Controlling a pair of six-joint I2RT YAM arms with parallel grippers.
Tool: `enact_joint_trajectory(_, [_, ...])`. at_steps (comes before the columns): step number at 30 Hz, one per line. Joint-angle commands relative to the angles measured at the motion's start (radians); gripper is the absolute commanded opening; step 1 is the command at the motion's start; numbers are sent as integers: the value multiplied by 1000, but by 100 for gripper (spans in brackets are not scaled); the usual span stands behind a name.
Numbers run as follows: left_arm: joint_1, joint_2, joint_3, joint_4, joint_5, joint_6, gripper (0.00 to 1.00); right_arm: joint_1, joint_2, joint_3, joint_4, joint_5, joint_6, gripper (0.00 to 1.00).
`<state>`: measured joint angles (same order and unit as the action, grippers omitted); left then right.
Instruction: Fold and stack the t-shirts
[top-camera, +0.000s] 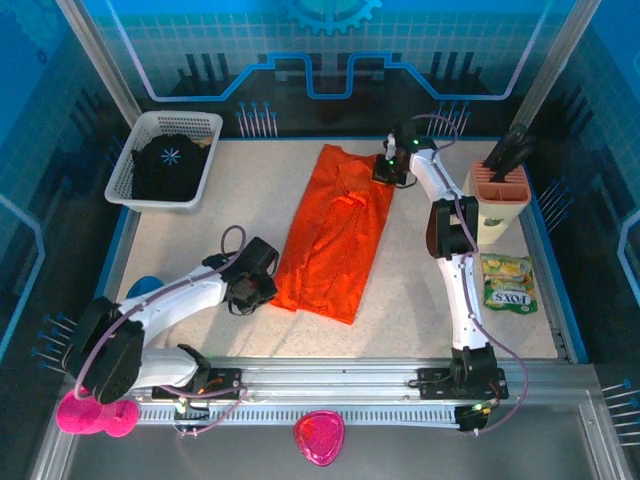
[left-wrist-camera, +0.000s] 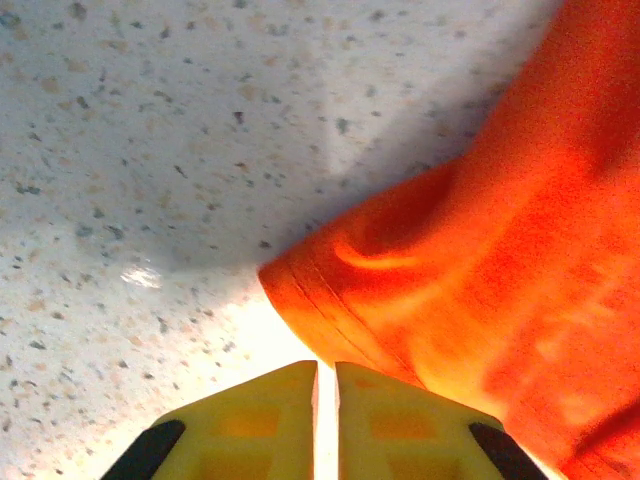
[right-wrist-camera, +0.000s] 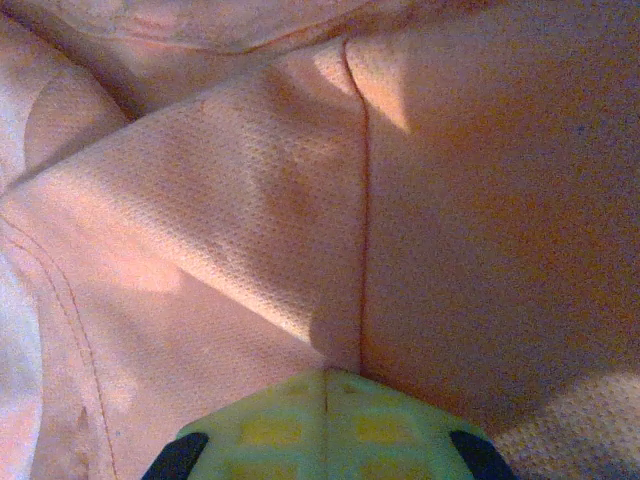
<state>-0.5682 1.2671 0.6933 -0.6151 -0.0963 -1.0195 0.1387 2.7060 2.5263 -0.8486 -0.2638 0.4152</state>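
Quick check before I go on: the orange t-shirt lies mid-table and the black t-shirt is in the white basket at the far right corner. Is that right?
Not quite. The top external view shows the white basket, with the black t-shirt in it, at the far left corner, not the far right. The orange t-shirt lies mid-table, as you say.

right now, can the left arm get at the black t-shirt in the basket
Probably yes. The black t-shirt lies uncovered in the open-topped white basket at the far left, and bare table lies between it and the left fingers, which hold nothing beside the orange t-shirt.
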Motion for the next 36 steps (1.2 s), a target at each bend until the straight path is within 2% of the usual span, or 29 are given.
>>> enact_joint_trajectory(1, [-13,-53,40,-38,-7,-32,16,-19,-37,8,-26,-91,-72,0])
enact_joint_trajectory(5, [-12,-36,115,-75,-33,28,19,-7,-218,-149,48,-125,-97,0])
enact_joint_trajectory(10, [-6,76,178,-35,-49,86,19,22,-504,-451,148,-65,-82,1])
enact_joint_trajectory(15, [34,253,217,79,7,128,15,57,-747,-849,281,-33,75,0])
enact_joint_trajectory(18, [36,346,248,118,41,147,12,82,-828,-1053,383,-46,172,0])
enact_joint_trajectory(21, [29,405,246,162,84,144,11,109,-853,-1196,490,-68,248,0])
enact_joint_trajectory(25, [7,427,207,180,96,121,10,136,-805,-1277,577,-43,283,0])
enact_joint_trajectory(31, [-54,393,80,225,119,11,10,129,-645,-1190,543,0,248,0])
enact_joint_trajectory(36, [-120,354,-4,274,133,-98,12,116,-586,-1132,482,32,193,0])
